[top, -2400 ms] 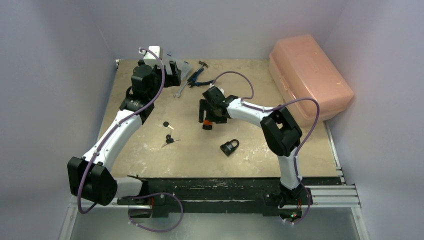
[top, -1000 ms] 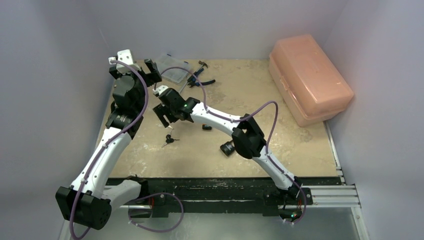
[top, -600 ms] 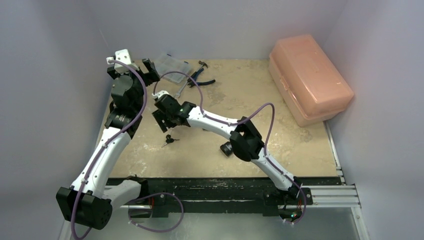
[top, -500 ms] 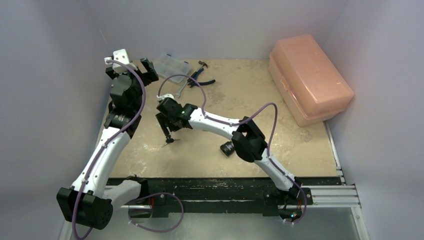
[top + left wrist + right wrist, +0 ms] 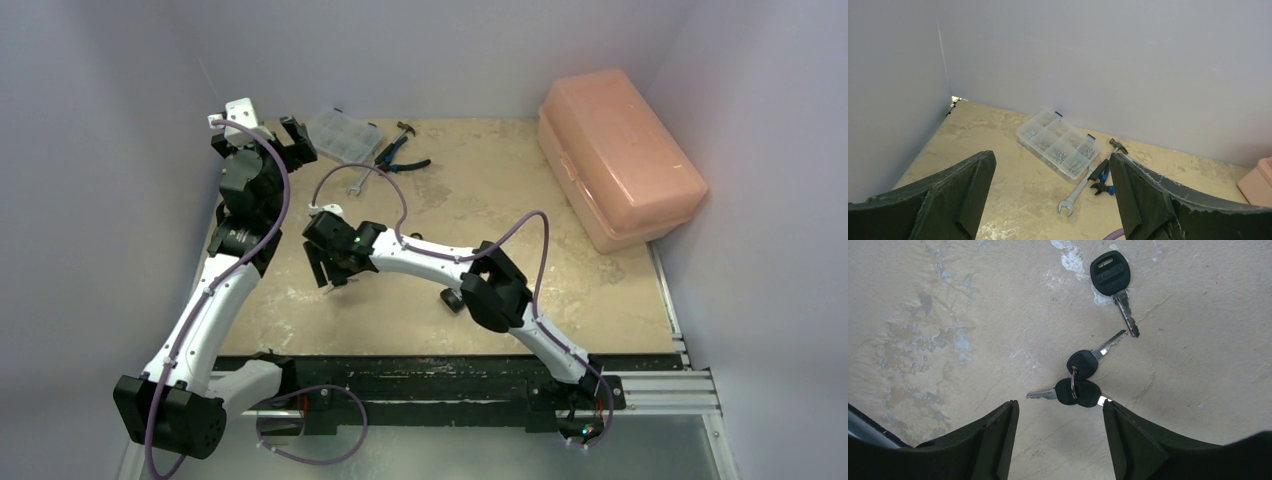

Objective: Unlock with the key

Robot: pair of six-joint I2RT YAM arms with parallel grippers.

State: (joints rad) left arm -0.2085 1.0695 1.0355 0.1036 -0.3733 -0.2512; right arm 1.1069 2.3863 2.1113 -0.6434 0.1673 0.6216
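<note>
Enclosure: plain pale lavender-grey walls on three sides, unmarked. The bench has a beige, stone-patterned top, mottled, with pale scuffed patches and whitish chips visible at close range in the right wrist view; a black strip and a metal rail run along its near edge. A large pink lidded case sits closed at the far right corner, overhanging the bench edge. The left arm is raised along the left side, and its jaws are spread wide with nothing between them, facing the far wall. The right arm reaches across to left of centre, wrist pointed down at the surface; its jaws are closing, parted and gripping nothing. A clear compartment box of small parts lies by the far wall. Just beside it are a spanner, blue-handled pliers and a small hammer, grouped closely. A black padlock lies near bench centre, partly hidden by the right arm's elbow; whether its shackle is closed cannot be told. Three black-headed keys on a ring lie flat on the bench in the gap between the right jaws, touching neither. A single black-headed key lies just beyond the three, apart from them.
</note>
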